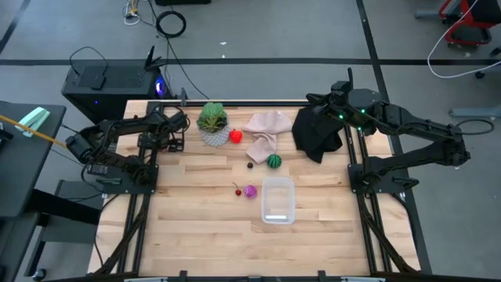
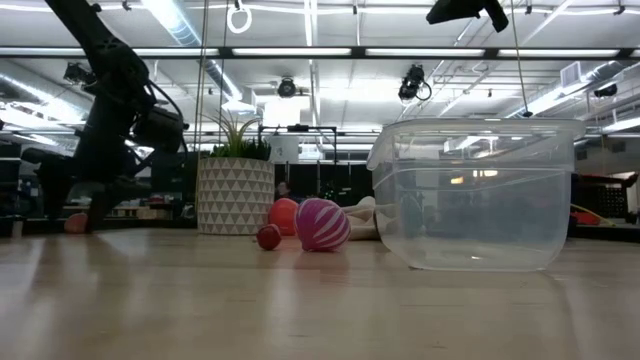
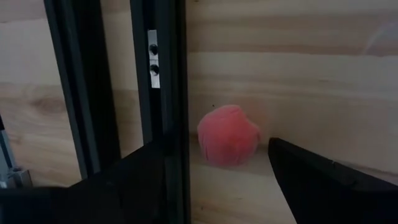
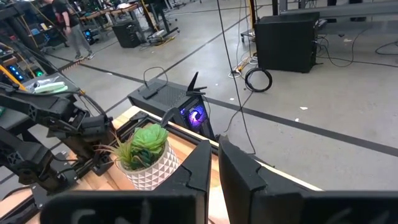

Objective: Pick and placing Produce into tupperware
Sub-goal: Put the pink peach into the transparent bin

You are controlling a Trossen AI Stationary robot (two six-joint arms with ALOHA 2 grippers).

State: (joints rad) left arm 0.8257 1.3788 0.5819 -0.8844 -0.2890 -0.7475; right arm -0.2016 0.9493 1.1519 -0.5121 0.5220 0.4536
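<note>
My left gripper (image 1: 175,135) (image 3: 219,148) is low at the table's far left corner, open, pointing down. Its fingers stand on either side of a pink-red fuzzy fruit (image 3: 228,134) that lies against the black frame rail (image 3: 165,74); in the low view this fruit (image 2: 75,222) shows at far left. On the wood lie a red fruit (image 1: 236,136), a green round one (image 1: 274,161), a purple one (image 1: 250,191) (image 2: 322,224) and tiny dark-red ones (image 1: 237,190) (image 2: 268,237). The clear tupperware (image 1: 278,200) (image 2: 475,195) stands empty beside them. My right gripper (image 1: 319,103) (image 4: 214,152) is shut, raised over the black cloth.
A leafy plant in a white pot (image 1: 212,125) (image 2: 235,190) stands at the far edge, next to the red fruit. A beige cloth (image 1: 264,128) and a black cloth (image 1: 316,135) lie at far centre and far right. The nearest third of the table (image 1: 235,243) is bare wood.
</note>
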